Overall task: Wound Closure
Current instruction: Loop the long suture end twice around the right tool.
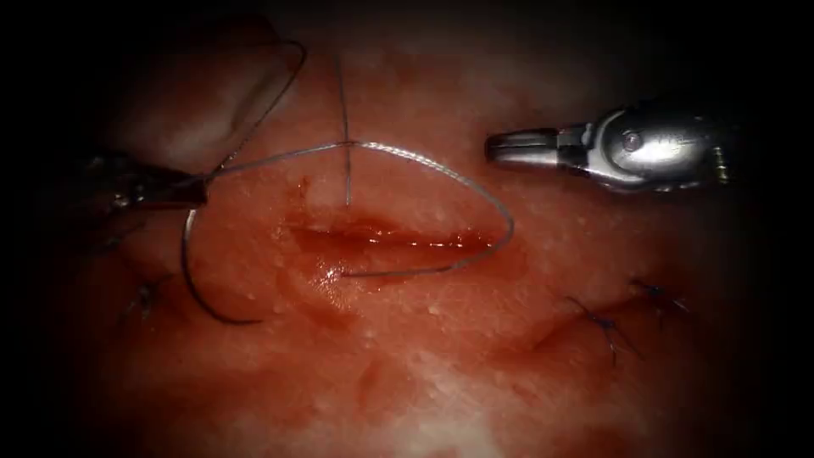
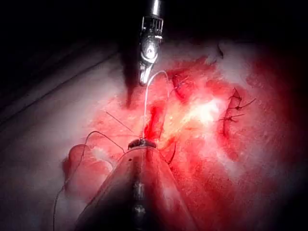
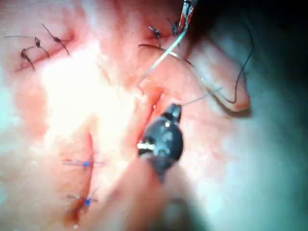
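- Needle (image 1: 197, 284) lies left of the cut (image 1: 390, 240), free of the tissue (image 1: 441, 373), curving down from the left tool (image 1: 191, 188).
- Left tool at the endoscope frame's left edge, jaws closed on the thread.
- Thread (image 1: 441, 174) arcs right from there, loops round the cut's right end and enters the cut's lower lip.
- Right tool (image 1: 500, 147) upper right, jaws closed, holding nothing.
- Stitches (image 1: 606, 326) lower right.

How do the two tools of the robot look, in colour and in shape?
The right tool is bright polished silver metal: two slim jaws on a rounded wrist housing with a round pivot screw and a ribbed brass-coloured end. The left tool is dark in shadow, slim and tapered, with small metal pivots. In the left wrist view its shaft widens from a narrow tip.
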`<state>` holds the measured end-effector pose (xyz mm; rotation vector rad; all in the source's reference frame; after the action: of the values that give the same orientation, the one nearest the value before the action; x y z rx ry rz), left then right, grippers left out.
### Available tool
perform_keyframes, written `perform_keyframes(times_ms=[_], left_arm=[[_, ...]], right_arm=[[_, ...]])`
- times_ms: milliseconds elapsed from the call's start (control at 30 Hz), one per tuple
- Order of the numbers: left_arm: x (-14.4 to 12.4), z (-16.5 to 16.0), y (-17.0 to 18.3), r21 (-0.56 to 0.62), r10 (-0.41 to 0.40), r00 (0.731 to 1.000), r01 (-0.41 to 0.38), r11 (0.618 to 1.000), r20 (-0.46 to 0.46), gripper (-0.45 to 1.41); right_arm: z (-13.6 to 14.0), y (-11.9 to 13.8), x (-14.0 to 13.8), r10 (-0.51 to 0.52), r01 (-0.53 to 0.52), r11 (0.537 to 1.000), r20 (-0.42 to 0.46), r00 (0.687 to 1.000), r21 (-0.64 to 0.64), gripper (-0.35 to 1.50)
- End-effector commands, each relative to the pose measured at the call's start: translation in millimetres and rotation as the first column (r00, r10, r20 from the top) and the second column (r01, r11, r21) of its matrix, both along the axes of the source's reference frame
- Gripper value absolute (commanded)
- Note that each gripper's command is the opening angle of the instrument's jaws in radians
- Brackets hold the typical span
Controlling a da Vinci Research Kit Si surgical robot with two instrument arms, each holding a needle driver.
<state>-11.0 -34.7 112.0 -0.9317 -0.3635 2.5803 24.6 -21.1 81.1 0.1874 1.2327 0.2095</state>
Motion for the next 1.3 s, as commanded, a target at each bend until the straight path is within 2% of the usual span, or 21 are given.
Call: perform_keyframes(times_ms=[33, 267, 333, 600, 767, 1067, 1100, 1200, 1233, 1267, 1300], left_arm=[[-0.9, 0.9, 0.0, -0.003, -0.004, 1.000, 0.004, 1.000, 0.000, -0.45], [-3.5, 4.5, -0.2, -0.006, -0.027, 1.000, 0.027, 1.000, -0.008, -0.45], [-4.3, 6.5, -0.4, -0.010, -0.036, 0.999, 0.036, 0.999, -0.012, -0.45], [-4.7, 9.6, -1.1, -0.011, -0.045, 0.999, 0.045, 0.999, -0.025, -0.45], [-5.6, 10.0, -1.5, -0.009, -0.043, 0.999, 0.043, 0.999, -0.033, -0.45], [-7.3, 8.2, -3.2, 0.020, -0.021, 0.998, 0.022, 1.000, -0.057, -0.45], [-7.5, 7.8, -3.4, 0.027, -0.024, 0.998, 0.026, 0.999, -0.060, -0.45], [-8.1, 6.4, -3.9, 0.034, -0.009, 0.998, 0.011, 0.999, -0.062, -0.45], [-8.3, 5.9, -4.1, 0.037, 0.000, 0.998, 0.002, 0.999, -0.062, -0.45], [-8.5, 5.3, -4.3, 0.038, 0.008, 0.998, -0.006, 0.999, -0.064, -0.45], [-8.6, 4.9, -4.5, 0.042, 0.010, 0.998, -0.007, 0.999, -0.065, -0.45]], right_arm=[[1.1, -1.3, 1.6, -0.003, 0.004, 1.000, -0.005, 1.000, 0.020, -0.35], [-0.6, -1.8, 4.8, 0.004, -0.002, 1.000, -0.046, 0.999, 0.030, -0.35], [-1.8, -2.2, 6.3, 0.000, 0.002, 0.999, -0.071, 0.997, 0.033, -0.35], [-3.5, -3.4, 9.7, 0.007, 0.000, 0.999, -0.132, 0.991, 0.052, -0.35], [-4.2, -3.3, 11.8, 0.038, -0.024, 0.996, -0.177, 0.983, 0.081, -0.35], [-3.6, -2.6, 12.1, 0.136, -0.128, 0.990, -0.139, 0.981, 0.065, -0.35], [-3.4, -2.6, 12.1, 0.143, -0.136, 0.989, -0.132, 0.981, 0.062, -0.21], [-3.0, -2.4, 12.2, 0.176, -0.171, 0.984, -0.106, 0.979, 0.056, 0.73], [-3.0, -2.3, 12.3, 0.188, -0.183, 0.982, -0.097, 0.977, 0.054, 0.94], [-3.0, -2.2, 12.4, 0.195, -0.191, 0.980, -0.088, 0.977, 0.054, 1.09], [-2.9, -2.2, 12.5, 0.195, -0.192, 0.980, -0.080, 0.977, 0.054, 1.11]])
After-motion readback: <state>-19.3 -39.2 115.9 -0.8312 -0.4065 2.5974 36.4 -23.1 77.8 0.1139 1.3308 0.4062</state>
